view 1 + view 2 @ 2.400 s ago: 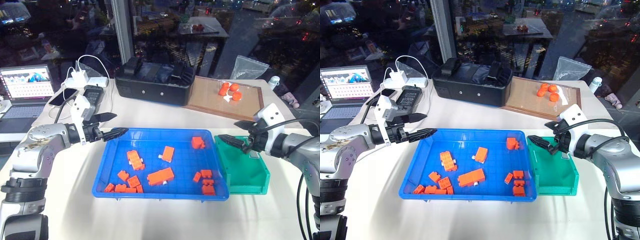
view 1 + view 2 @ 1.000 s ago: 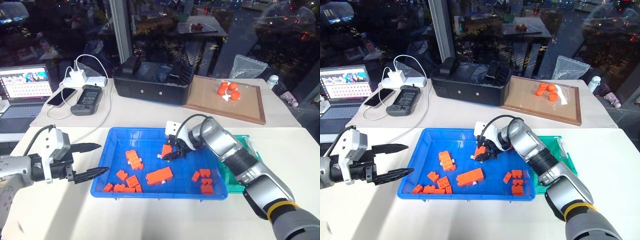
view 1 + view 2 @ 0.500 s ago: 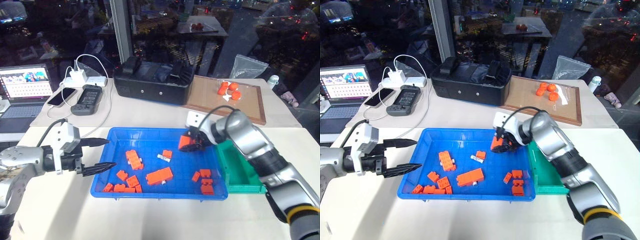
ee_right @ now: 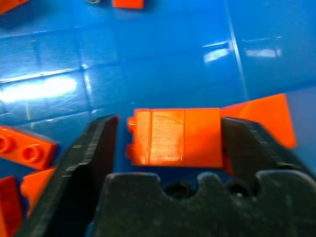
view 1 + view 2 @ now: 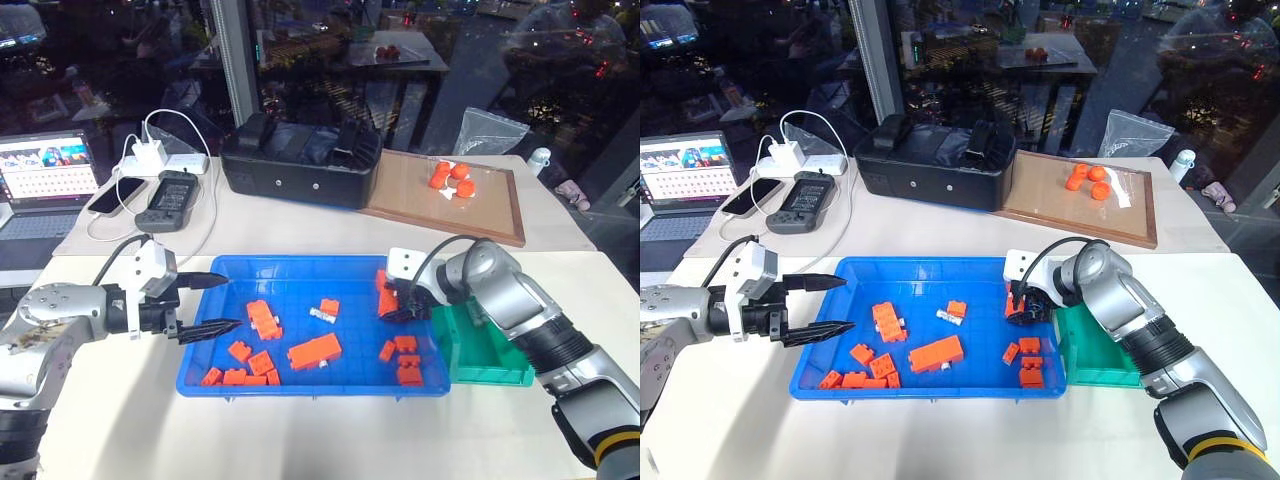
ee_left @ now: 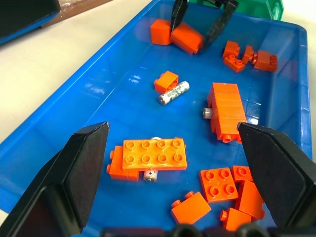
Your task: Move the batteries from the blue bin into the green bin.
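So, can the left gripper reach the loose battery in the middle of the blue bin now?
Probably yes. The left gripper is open at the blue bin's edge, and the battery lies uncovered beside a small orange brick.

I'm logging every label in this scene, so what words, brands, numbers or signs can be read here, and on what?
None reads clearly.
Battery in the blue bin: a green printed label, too small to read.
Laptop screen: rows of text and pictures, too blurred to read.
Orange bricks, black case: no lettering seen.
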You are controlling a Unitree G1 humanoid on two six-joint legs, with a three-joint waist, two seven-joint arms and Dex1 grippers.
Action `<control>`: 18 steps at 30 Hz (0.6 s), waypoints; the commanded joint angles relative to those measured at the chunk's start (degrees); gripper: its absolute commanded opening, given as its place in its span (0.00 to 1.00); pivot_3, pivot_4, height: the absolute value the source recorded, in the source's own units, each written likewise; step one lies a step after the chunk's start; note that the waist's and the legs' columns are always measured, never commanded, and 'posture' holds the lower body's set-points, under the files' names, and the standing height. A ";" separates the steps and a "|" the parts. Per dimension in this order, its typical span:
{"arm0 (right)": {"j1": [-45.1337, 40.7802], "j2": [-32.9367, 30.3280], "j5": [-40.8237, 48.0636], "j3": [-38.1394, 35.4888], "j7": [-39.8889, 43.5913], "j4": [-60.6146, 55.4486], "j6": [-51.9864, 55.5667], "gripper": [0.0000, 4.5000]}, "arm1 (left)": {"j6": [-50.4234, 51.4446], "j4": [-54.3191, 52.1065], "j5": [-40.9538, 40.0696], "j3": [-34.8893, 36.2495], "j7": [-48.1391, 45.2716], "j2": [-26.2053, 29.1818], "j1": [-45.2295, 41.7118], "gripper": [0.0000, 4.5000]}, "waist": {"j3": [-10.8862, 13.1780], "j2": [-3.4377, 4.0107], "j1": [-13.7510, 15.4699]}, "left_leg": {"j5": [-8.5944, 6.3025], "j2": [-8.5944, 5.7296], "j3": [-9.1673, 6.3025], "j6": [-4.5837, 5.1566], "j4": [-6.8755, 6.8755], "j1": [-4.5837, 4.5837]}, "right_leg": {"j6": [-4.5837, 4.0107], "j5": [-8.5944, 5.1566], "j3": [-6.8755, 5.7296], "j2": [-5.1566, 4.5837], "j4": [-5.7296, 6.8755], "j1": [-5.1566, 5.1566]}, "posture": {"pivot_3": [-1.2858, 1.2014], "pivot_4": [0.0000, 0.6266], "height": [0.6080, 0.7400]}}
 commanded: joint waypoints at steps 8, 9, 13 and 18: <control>-8.75 10.12 5.88 -1.96 0.70 -8.07 10.07 1.00 | -0.46 -2.39 -0.34 2.31 0.85 0.50 1.96 1.00 | 0.00 0.01 0.02 | 0.00 0.35 -0.04 -0.01 -0.01 0.02 | -0.25 0.09 0.04 0.46 0.04 -0.08 | 0.52 0.24 0.97; -8.82 11.55 6.36 -1.74 0.10 -8.71 11.61 1.00 | -0.45 -2.57 -0.39 2.61 0.98 0.58 2.32 1.00 | 0.00 0.01 0.11 | -0.01 0.36 -0.04 -0.01 -0.02 0.00 | -0.28 0.10 0.03 0.47 0.05 -0.07 | 0.52 0.24 0.97; -7.72 17.01 6.42 0.94 -2.59 -8.48 14.55 1.00 | 0.26 -3.66 -0.79 3.44 1.84 0.87 3.00 1.00 | -0.02 0.00 0.14 | 0.01 0.37 -0.03 -0.05 0.01 -0.06 | -0.33 0.13 0.02 0.44 0.07 -0.10 | 0.52 0.24 0.97; -8.20 19.88 2.70 5.09 -5.94 -1.88 11.44 1.00 | 1.71 -4.88 -0.51 3.40 3.93 1.04 3.01 1.00 | -0.02 -0.01 0.16 | 0.03 0.36 -0.03 -0.09 0.02 -0.01 | -0.34 0.14 -0.03 0.42 0.06 -0.15 | 0.52 0.24 0.97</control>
